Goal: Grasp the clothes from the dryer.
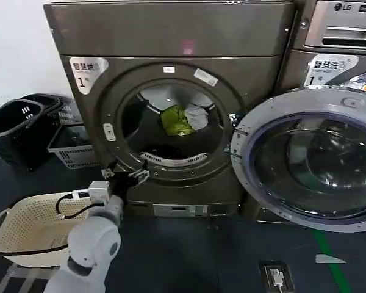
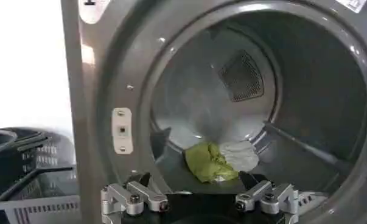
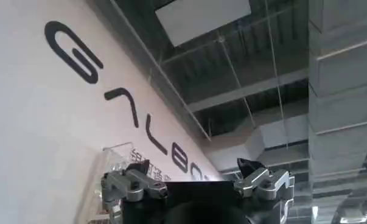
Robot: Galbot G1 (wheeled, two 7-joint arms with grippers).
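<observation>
The dryer (image 1: 171,43) stands in front of me with its round drum open. Inside lie the clothes: a yellow-green piece (image 1: 175,120) with a white-grey piece (image 1: 197,116) beside it. My left gripper (image 1: 125,175) hovers just outside the lower left rim of the drum opening, below the clothes and apart from them. From the left wrist, the yellow-green piece (image 2: 209,161) and the white-grey piece (image 2: 239,155) rest on the drum floor beyond the left gripper (image 2: 198,182), which is open and empty. My right gripper (image 3: 194,167) points up at a lettered wall and ceiling, open, holding nothing.
The dryer's round glass door (image 1: 311,159) hangs open to the right. A cream laundry basket (image 1: 24,229) sits on the floor at lower left beside my left arm. Black baskets (image 1: 18,122) and a grey basket (image 1: 70,146) stand left of the dryer. An LG machine (image 1: 341,24) is at upper right.
</observation>
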